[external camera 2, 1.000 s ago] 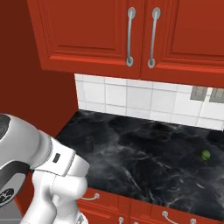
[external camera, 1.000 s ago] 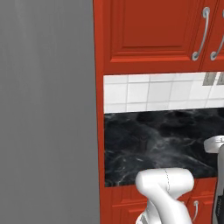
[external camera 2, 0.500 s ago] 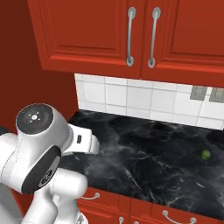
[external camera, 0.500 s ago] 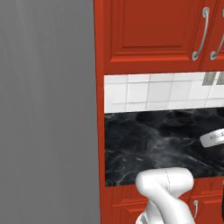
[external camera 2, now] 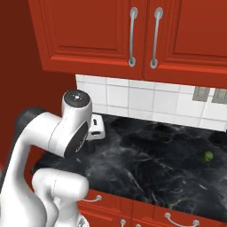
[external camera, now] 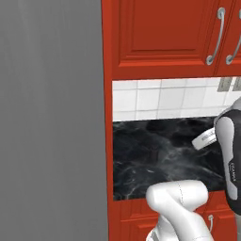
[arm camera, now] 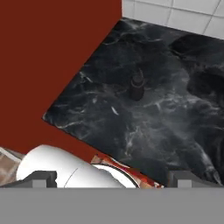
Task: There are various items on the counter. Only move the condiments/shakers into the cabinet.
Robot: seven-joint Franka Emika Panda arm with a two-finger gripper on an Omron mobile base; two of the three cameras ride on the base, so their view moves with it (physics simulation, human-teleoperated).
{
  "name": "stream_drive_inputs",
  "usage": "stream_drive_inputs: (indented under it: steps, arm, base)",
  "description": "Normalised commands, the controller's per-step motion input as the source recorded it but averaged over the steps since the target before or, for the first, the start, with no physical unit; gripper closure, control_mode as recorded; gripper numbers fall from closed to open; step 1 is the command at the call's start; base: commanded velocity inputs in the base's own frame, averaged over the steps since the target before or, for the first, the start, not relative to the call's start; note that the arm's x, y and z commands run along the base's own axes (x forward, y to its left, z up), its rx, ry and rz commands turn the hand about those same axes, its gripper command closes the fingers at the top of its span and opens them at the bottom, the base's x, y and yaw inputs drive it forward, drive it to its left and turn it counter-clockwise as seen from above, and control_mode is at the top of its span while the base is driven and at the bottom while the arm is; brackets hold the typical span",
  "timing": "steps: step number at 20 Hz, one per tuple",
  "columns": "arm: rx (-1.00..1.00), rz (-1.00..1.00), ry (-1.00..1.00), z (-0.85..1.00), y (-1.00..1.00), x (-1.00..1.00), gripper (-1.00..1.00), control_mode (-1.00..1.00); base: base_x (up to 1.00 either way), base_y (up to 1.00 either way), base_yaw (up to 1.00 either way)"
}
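A white tiled backsplash [external camera 2: 146, 99] runs behind the counter [external camera 2: 146, 164], with two grey outlets [external camera 2: 201, 94] at its right. A flat grey wall [external camera: 49, 122] stands left.

Items on the black veined marble counter [arm camera: 166, 118]

A small dark squat shaker-like piece [arm camera: 136, 88] stands upright, upper centre of the hand view. The red raised-panel cabinet [external camera 2: 111, 33] with curved grey bar handles is shut, top of frame.

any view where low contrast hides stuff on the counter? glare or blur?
Hand view: the dark shaker nearly melts into the black counter; soft, low-resolution render, no glare. Left base view: same shaker is a faint smudge. Right base view: the small green item stands out clearly; even lighting, no harsh shadows.
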Motion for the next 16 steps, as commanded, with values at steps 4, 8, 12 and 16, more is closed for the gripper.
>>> stream_drive_inputs:
  steps: [4,8,12,16]
  arm:
    - [0.0,0.32,0.05,-0.88,0.0,0.61,-1.0,-1.0]
    - [0.04,0.34,0.0,-0.77,-0.06,0.49,-1.0,-1.0]
    - [0.12,0.31,-0.02,-0.68,-0.19,0.36,-1.0,-1.0]
    - [0.22,0.23,-0.15,-0.55,-0.36,0.03,-1.0,-1.0]
  base:
    - [0.0,0.0,0.0]
    - [0.0,0.0,0.0]
    - [0.0,0.0,0.0]
    - [0.0,0.0,0.0]
